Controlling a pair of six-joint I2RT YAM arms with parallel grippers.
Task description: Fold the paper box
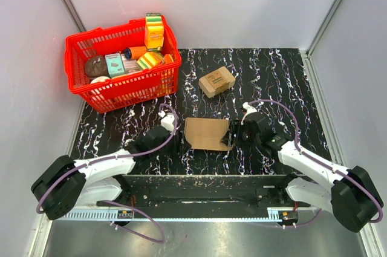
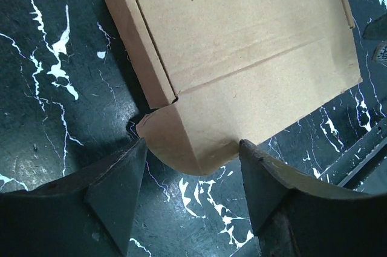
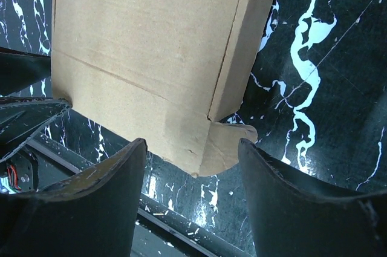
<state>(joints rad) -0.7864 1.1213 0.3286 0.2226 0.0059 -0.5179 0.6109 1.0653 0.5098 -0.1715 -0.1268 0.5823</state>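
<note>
Black marble-patterned table top (image 1: 284, 81), veined in white, is being used as the work surface. A red plastic mesh basket (image 1: 121, 91) packed with groceries is being kept at the table's far left corner. A plain brown corrugated cardboard paper box (image 1: 207, 133), slim and flat, is being left lying at the middle of the table, towards its near edge. A smaller chunky cardboard box with dark print on top (image 1: 216, 81) is being left at the table's far middle. The left gripper (image 2: 192, 143) and the right gripper (image 3: 192, 143) are being held low over the table at the paper box's two ends. Both are spread wide, each with a rounded tab lying between its fingers, and nothing is being clamped.
</note>
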